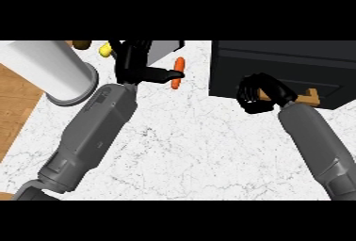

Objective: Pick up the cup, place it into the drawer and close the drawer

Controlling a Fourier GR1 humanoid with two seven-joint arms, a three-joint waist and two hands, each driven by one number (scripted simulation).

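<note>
Looks like a home kitchen to me. The worktop is a white marble-patterned counter [188, 155] with grey veining, and a strip of warm brown wooden floor [17, 101] shows past its edge, out to the left of the robot's left hand [132, 63]. Just right of that hand lies a small orange carrot [178, 73], with a yellow food item [106, 50] to its left. By the right hand [259, 94] sits a black drawer cabinet [292, 66] with a light wooden handle [309, 96].

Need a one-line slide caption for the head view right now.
Right hand curled at the dark drawer's wooden handle; left hand raised near an orange carrot.
</note>
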